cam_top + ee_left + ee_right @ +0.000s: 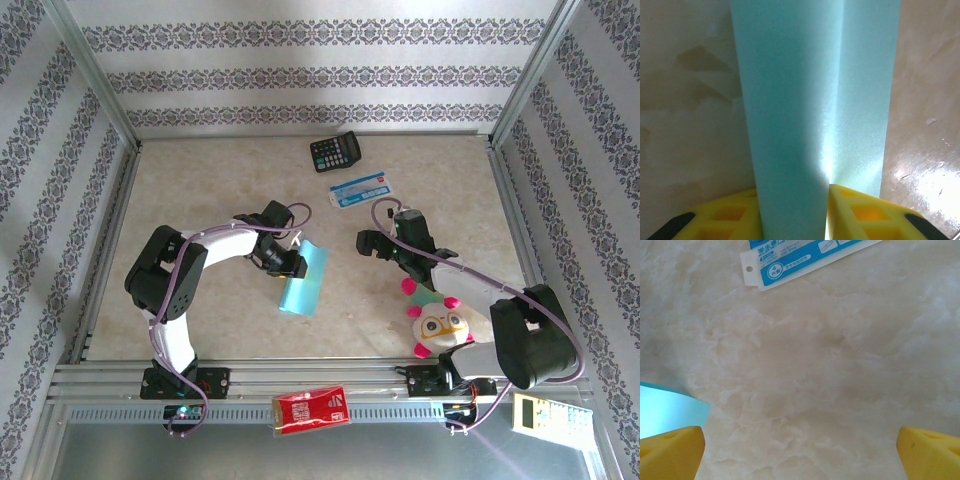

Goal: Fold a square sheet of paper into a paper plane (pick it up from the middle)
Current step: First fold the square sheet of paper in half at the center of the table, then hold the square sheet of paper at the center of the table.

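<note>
Around the clamped sheet (303,282), bare tabletop (200,180) borders every free edge.

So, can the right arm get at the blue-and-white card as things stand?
Probably yes. The right gripper is open and empty, and only bare table lies between it and the card just ahead.

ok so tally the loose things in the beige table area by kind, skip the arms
turquoise paper sheet: 1
black calculator: 1
blue-and-white card: 1
plush toy: 1
total: 4
</note>
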{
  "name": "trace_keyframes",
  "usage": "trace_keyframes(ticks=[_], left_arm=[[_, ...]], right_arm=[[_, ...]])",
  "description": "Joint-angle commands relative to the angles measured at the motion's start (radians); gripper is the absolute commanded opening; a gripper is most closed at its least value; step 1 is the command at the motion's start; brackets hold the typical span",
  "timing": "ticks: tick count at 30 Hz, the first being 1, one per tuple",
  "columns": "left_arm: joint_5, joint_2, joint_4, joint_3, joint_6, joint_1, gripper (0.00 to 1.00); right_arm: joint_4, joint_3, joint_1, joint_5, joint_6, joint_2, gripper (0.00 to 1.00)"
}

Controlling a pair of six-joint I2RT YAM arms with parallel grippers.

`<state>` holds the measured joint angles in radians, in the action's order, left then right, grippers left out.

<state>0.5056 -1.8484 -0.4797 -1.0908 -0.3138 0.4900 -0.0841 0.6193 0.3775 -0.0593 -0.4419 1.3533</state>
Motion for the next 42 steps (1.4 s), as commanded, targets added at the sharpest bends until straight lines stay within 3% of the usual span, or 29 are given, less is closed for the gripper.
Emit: trace_keyframes(ticks=[1, 6, 9, 11, 17, 18, 31, 42], left_arm=[[-0.119, -0.047, -0.030, 0.025, 0.005, -0.001, 0.36], [-0.120, -0.051, -0.022, 0.031, -0.001, -0.001, 0.36], [-0.121, -0.051, -0.022, 0.035, -0.002, 0.000, 0.36], [-0.125, -0.049, -0.022, 0.036, -0.001, -0.001, 0.36], [-0.133, -0.052, -0.025, 0.036, 0.002, -0.001, 0.36], [-0.130, -0.053, -0.026, 0.037, 0.001, -0.001, 0.36], [-0.144, -0.051, -0.037, 0.036, 0.010, 0.000, 0.35], [-0.144, -0.049, -0.031, 0.044, 0.009, 0.000, 0.35]], right_arm=[[0.007, 0.031, 0.010, -0.046, 0.002, -0.016, 0.98], [-0.001, 0.031, 0.012, -0.097, -0.018, -0.035, 0.94], [0.000, 0.036, 0.013, -0.122, -0.026, -0.030, 0.83], [-0.002, 0.044, 0.013, -0.154, -0.032, -0.019, 0.68], [0.001, 0.089, 0.036, -0.277, -0.067, 0.054, 0.06], [0.002, 0.098, 0.044, -0.297, -0.077, 0.069, 0.00], [-0.199, 0.131, 0.194, -0.434, -0.376, 0.317, 0.00], [-0.273, 0.155, 0.284, -0.450, -0.492, 0.440, 0.00]])
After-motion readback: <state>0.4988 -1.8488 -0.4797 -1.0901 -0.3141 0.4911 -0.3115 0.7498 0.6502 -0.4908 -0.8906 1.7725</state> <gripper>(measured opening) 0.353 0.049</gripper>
